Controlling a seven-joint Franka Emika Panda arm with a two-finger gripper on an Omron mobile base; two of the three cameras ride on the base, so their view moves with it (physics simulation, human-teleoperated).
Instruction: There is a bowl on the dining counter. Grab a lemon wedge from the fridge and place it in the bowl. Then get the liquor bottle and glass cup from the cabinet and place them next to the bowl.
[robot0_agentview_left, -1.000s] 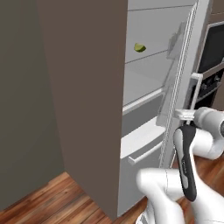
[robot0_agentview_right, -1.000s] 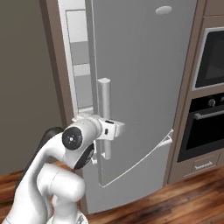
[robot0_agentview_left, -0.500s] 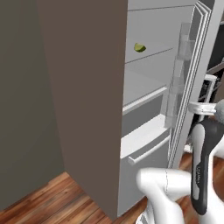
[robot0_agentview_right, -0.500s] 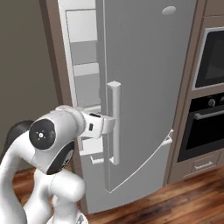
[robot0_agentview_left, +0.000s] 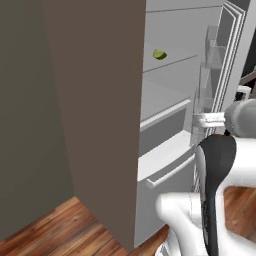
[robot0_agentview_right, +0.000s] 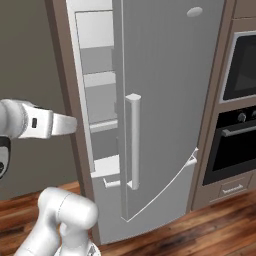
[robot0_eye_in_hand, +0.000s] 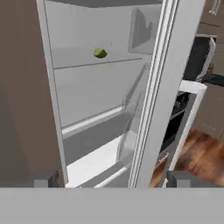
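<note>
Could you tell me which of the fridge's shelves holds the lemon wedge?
The upper shelf holds the lemon wedge, which sits toward its front; the lower shelf beneath it carries nothing visible.

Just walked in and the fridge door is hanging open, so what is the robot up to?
The arm is at the fridge, whose door is partly open. Its gripper is open and holds nothing, pointed into the gap between the door and the shelves. The lemon wedge lies on an upper shelf inside, untouched. Fetching it for the bowl has not yet been done.
</note>
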